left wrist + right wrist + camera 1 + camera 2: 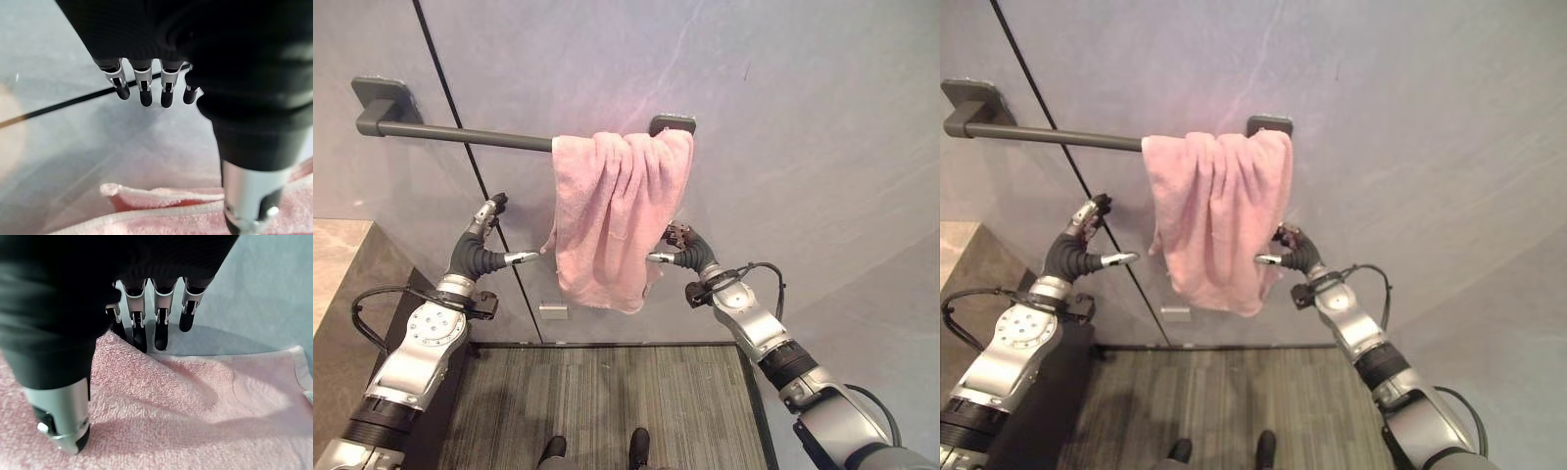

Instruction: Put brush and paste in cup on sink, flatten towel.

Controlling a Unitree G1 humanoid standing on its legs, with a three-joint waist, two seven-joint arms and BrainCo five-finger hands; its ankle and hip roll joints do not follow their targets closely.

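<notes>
A pink towel [619, 217] hangs bunched on a wall rail [460, 134], a robot hand at each side of it.

The towel is soft terry cloth, gathered in thick vertical folds at the right end of the dark round rail, against a smooth grey wall [803, 117]; its lower edge hangs uneven. The left hand [491, 247] is raised beside the towel's left edge, fingers relaxed and loosely extended, thumb pointing at the cloth, holding nothing. The right hand [683, 249] is at the towel's right edge; its fingers [139, 335] are open beside the cloth and its thumb lies over the front, not closed on it. Striped grey carpet [607, 401] covers the floor below.
</notes>
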